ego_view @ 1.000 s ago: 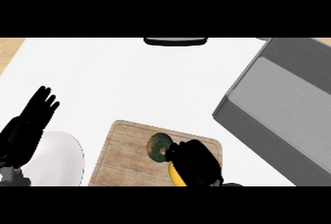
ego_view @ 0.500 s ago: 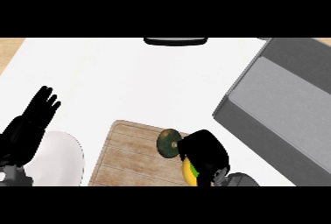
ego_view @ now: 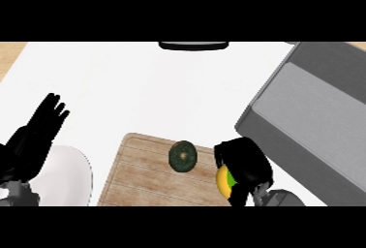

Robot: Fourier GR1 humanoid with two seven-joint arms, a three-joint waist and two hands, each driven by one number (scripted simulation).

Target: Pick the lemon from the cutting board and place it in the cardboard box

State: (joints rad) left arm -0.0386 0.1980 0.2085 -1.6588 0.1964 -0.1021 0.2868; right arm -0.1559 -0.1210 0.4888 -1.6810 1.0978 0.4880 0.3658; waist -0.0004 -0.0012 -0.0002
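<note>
Lemon (ego_view: 223,180): a yellow body showing at the right edge of the cutting board (ego_view: 146,174), largely hidden by the right hand (ego_view: 241,162), whose fingers are curled round it; a green patch shows on the visible side. Whether it is lifted off the board or resting on it cannot be told from this view.

Risks from here, as judgement:
- Only a sliver of the lemon shows under the curled fingers, so how well it is seated in the hand cannot be confirmed. A round fruit could roll out during the carry.
- The near wall of the cardboard box (ego_view: 307,121) stands just beside the hand, at about 2 o'clock from it. A low or flat transfer could strike that wall instead of clearing it.
- A dark green round item (ego_view: 183,156) lies on the board at 9 o'clock from the right hand, close by. A sideways sweep could knock it.

Containers:
- The box appears grey, and occupies the right of the worktop (ego_view: 143,87); nothing is visible inside the part that shows.
- A white plate (ego_view: 71,174) sits left of the board, partly covered by the left hand (ego_view: 36,140); nothing can be seen on its visible part.
- A dark object (ego_view: 193,45) lies at 12 o'clock on the far edge; its nature cannot be told.

Left hand: fingers straight and spread, resting at 9 o'clock
</note>
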